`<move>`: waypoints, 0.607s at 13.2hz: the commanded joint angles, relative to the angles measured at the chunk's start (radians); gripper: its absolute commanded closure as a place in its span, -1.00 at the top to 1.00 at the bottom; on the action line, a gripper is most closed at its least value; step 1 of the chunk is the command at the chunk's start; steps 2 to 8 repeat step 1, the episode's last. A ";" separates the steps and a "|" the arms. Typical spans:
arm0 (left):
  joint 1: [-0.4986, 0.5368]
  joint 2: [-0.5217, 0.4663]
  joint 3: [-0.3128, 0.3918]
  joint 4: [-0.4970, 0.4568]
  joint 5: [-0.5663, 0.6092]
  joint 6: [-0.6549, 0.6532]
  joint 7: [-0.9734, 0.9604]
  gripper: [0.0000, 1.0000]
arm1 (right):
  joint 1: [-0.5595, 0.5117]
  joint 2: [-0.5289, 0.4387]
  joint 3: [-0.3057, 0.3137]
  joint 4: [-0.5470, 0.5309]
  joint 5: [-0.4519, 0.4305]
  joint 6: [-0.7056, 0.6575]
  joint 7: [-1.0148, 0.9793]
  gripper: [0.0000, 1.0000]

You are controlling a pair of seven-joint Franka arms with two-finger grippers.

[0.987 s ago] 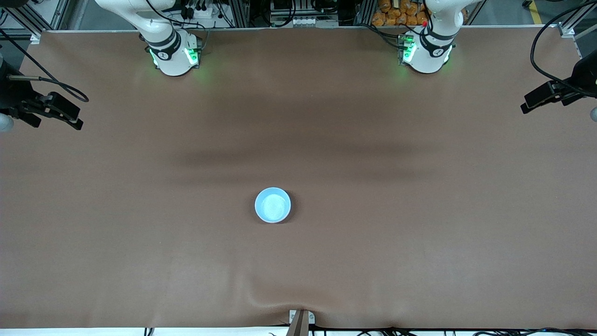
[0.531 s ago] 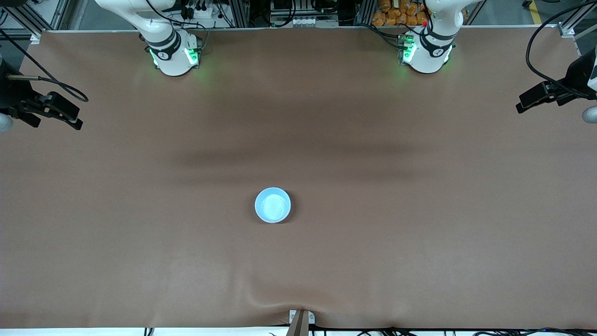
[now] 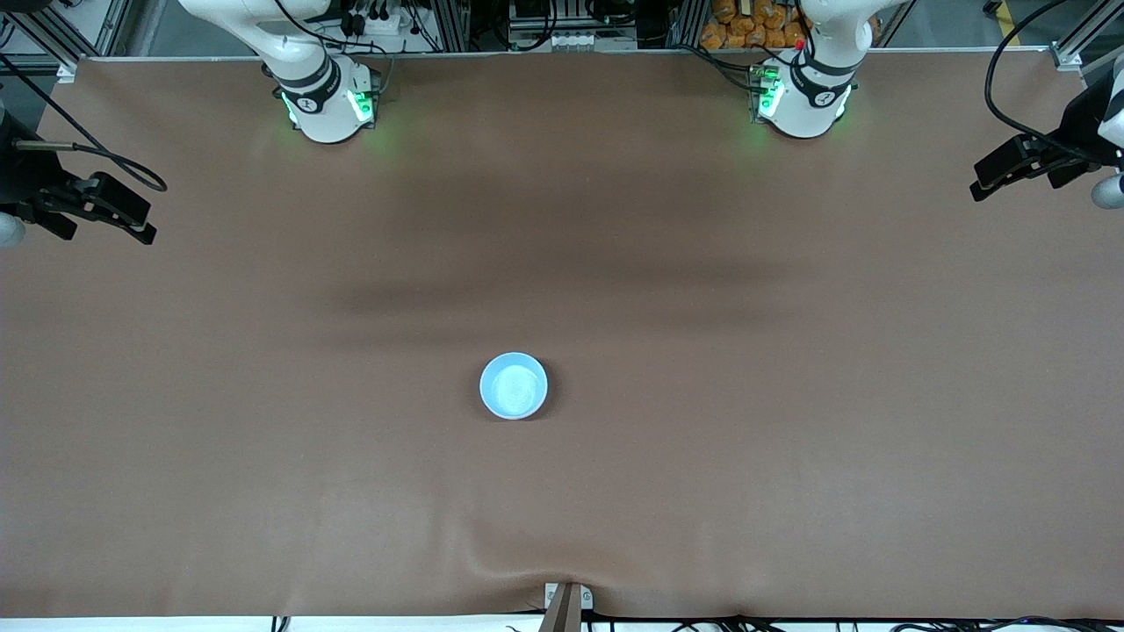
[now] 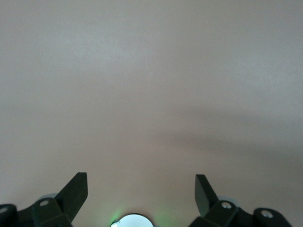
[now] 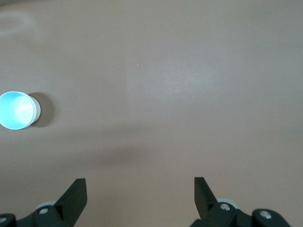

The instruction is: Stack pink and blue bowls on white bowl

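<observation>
A light sky-blue bowl [image 3: 514,386] stands upright on the brown table, near the middle and toward the front camera. It also shows in the right wrist view [image 5: 18,110], where its side looks pale and layered. No pink bowl and no white bowl show as separate things; they are hidden or out of view. My left gripper [image 3: 988,180] is open and empty, up over the left arm's end of the table [image 4: 141,189]. My right gripper [image 3: 132,219] is open and empty, up over the right arm's end [image 5: 140,189]. Both are well away from the bowl.
The brown cloth [image 3: 790,439] covers the whole table, with a small wrinkle and a bracket [image 3: 566,601] at its front edge. The two arm bases [image 3: 329,101] [image 3: 803,96] stand along the robots' edge. The left arm's lit base shows in the left wrist view [image 4: 132,221].
My left gripper has drifted a little toward the robots' edge at its end of the table. The right gripper and the blue bowl have not moved.
</observation>
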 commanded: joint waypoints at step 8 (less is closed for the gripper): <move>0.009 0.008 -0.002 0.028 -0.019 -0.010 0.025 1.00 | 0.007 0.015 -0.001 0.028 -0.019 -0.014 -0.006 1.00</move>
